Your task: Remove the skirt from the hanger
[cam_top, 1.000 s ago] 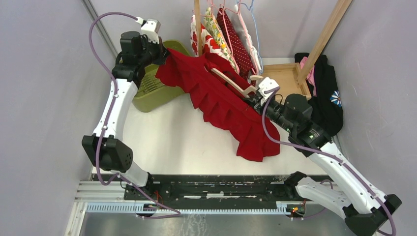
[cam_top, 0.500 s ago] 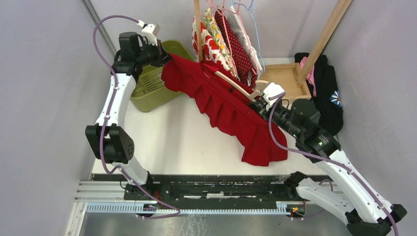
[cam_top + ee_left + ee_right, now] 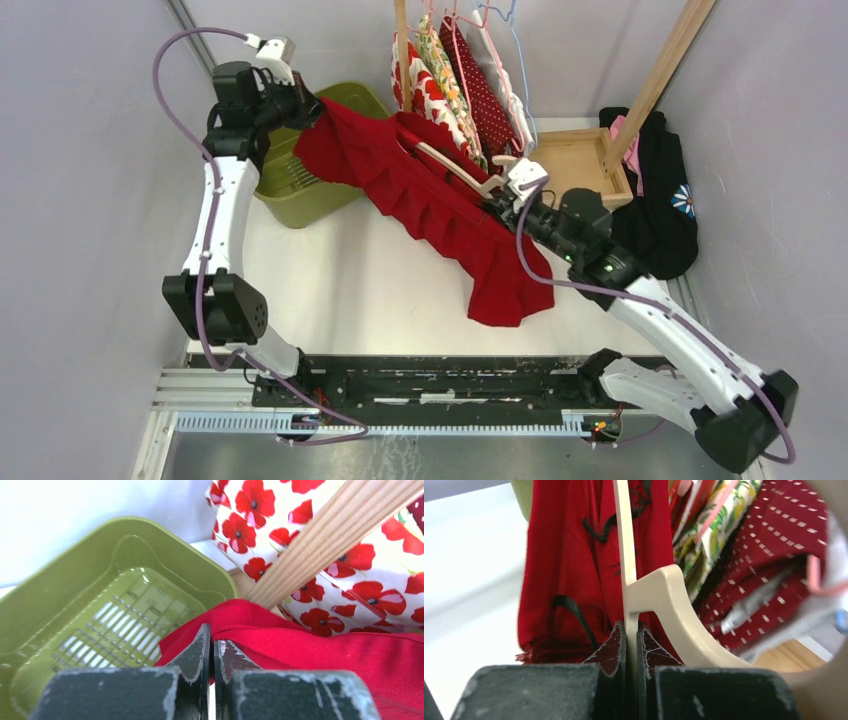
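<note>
A red pleated skirt (image 3: 430, 205) stretches in the air between both arms, its hem drooping to the table near the middle. A cream hanger (image 3: 455, 168) runs along the skirt's upper edge. My left gripper (image 3: 308, 108) is shut on the skirt's left end (image 3: 300, 645), above the green basket. My right gripper (image 3: 500, 200) is shut on the hanger (image 3: 631, 570) beside its curved hook, with the red skirt (image 3: 569, 570) hanging just beyond. Black ribbon loops dangle from the skirt in the right wrist view.
A green slotted basket (image 3: 270, 180) sits at the back left, under the left gripper. Patterned garments (image 3: 450, 70) hang on a wooden rack (image 3: 402, 40) behind the skirt. A wooden tray (image 3: 575, 160) and a black garment (image 3: 665, 200) lie at the back right.
Both arms have shifted left with the skirt and hanger. The left gripper moved only slightly over the basket, and the skirt's hem shifted slightly left.
</note>
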